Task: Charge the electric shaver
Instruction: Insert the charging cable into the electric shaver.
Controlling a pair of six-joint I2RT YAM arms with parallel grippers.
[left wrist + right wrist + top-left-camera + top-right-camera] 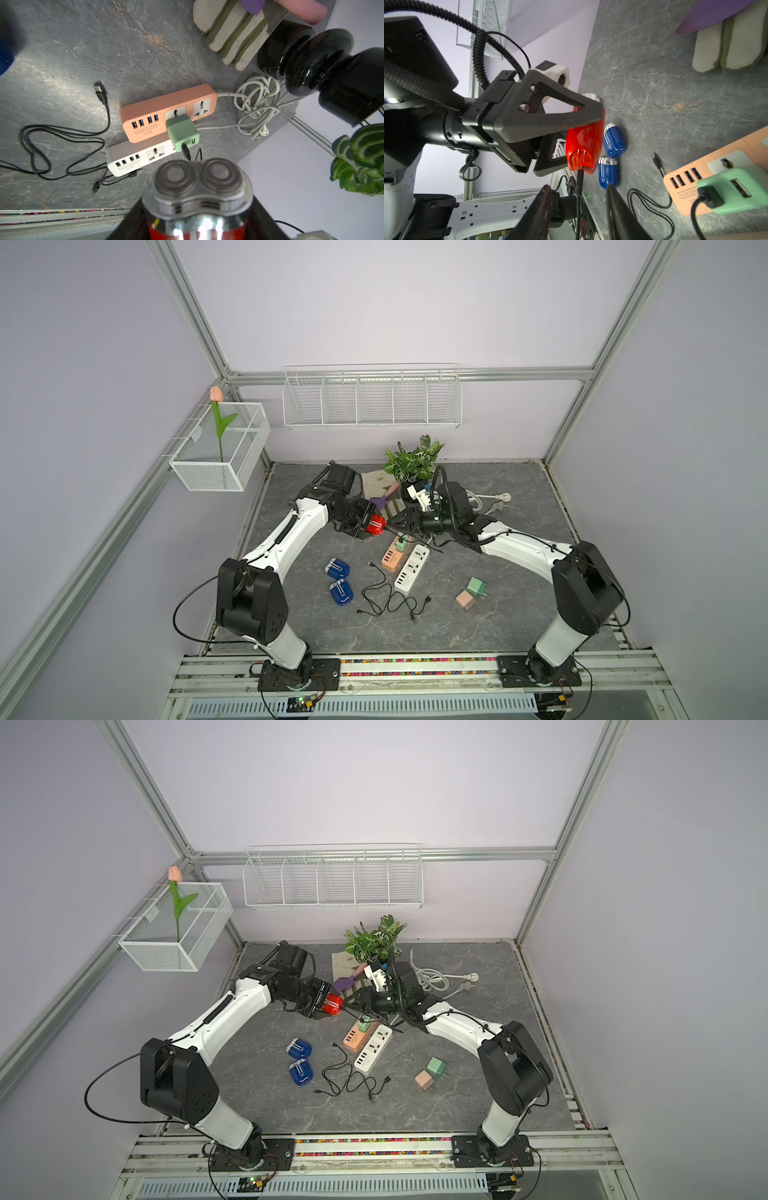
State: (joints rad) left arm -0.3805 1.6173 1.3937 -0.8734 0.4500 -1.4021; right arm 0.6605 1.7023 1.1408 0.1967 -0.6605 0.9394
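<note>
Shaver [376, 524], the red one, is a bit below the middle of a top view, up in the air over the bench [498, 614]. The left tool [576, 141] is closed on its sides and holds it. A black cable [577, 216] goes into the bottom of the shaver. Its other end is in the green charger [182, 133], which sits in the orange power strip [149, 116]. The right tool [578, 188] is just right of the shaver in both top views. Its two fingers stand apart, one on each side of the plug, holding nothing.

The plug may not be all the way in; I cannot tell. The cable looks short. If the left tool lifts or swings away, it could pull the plug out or tug the charger loose. The right tool could snag the cable when it backs off. The shiny shaver could slip.
</note>
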